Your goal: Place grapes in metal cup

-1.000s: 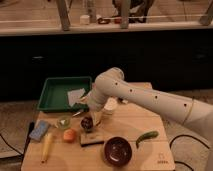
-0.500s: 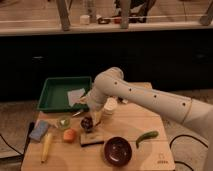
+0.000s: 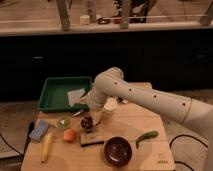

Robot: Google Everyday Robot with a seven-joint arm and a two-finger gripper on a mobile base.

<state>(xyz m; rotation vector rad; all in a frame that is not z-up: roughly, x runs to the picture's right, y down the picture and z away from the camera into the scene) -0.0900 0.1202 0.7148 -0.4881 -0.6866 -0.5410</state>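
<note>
My gripper (image 3: 94, 118) hangs at the end of the white arm, over the middle of the wooden table (image 3: 150, 160). A small dark rounded lump, which looks like the grapes (image 3: 87, 123), sits right at the gripper's tip, just left of it. I cannot tell whether the gripper holds it. I cannot make out the metal cup; it may be hidden by the gripper or merged with the dark lump. A flat tan block (image 3: 92, 138) lies just below the lump.
A white cup (image 3: 109, 107) stands right behind the gripper. A dark maroon bowl (image 3: 118, 150) is at the front, with a green pepper (image 3: 146, 137) to its right. An orange fruit (image 3: 70, 135), a banana (image 3: 46, 146), a blue sponge (image 3: 39, 130) and a green tray (image 3: 55, 102) are to the left.
</note>
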